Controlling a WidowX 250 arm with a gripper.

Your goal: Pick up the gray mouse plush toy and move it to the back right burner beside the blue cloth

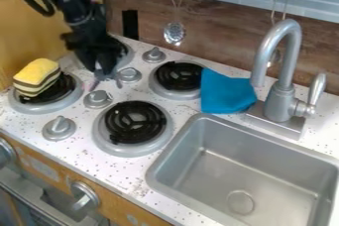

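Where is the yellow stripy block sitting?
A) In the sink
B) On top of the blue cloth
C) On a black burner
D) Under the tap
C. The yellow stripy block sits on the black burner at the left of the picture, with some of the burner's dark coil showing beside it.

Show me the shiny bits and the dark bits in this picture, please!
Camera view: pale shine on the curved faucet and soft, smooth light across the bottom of the metal sink; camera view again: the black gripper and black stove coils look darkest.
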